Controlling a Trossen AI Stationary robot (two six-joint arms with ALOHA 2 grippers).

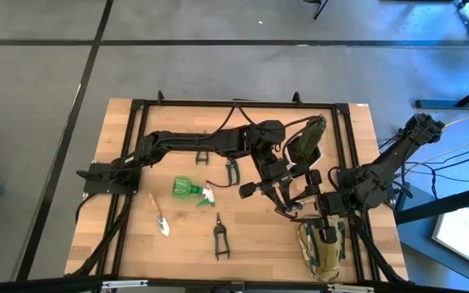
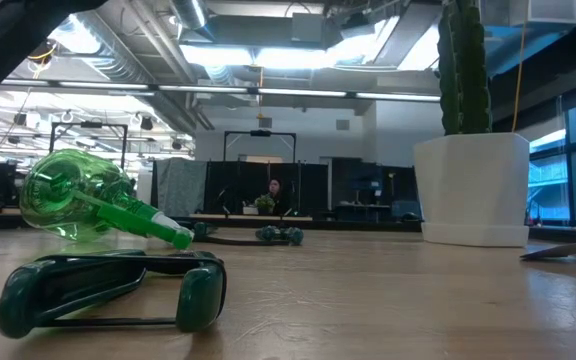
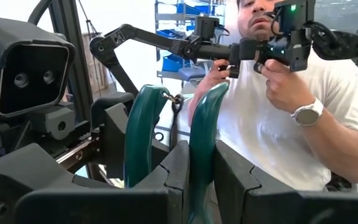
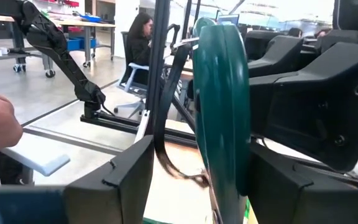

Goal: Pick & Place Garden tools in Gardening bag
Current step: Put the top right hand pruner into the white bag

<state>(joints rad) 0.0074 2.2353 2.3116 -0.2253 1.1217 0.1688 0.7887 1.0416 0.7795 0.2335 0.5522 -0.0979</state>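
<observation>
A pair of pruning shears with green handles (image 3: 143,130) hangs in the air above the table's right half, between my two grippers. My left gripper (image 1: 277,195) reaches in from the left and is shut on them. My right gripper (image 1: 309,202) faces it from the right and is open. Its fingers stand on either side of one green handle (image 4: 222,118), with a clear gap on one side. The olive gardening bag (image 1: 322,251) stands at the near right corner, just below the grippers in the high view. My left gripper pinches one green handle (image 3: 202,140) of the shears between its two fingers, coming at it level from the table's left. The other handle (image 3: 143,143) stands free beside the fingers. The shears are lifted clear of the table. My right gripper has one finger (image 4: 278,180) close against the handle; whether it touches, I cannot tell.
On the table lie a green spray bottle (image 1: 187,189), a trowel (image 1: 159,216) and three more shears (image 1: 219,238) (image 1: 233,171). The cactus in its white pot (image 1: 308,138) stands at the far right. A person's hands (image 3: 278,81) show beyond the table.
</observation>
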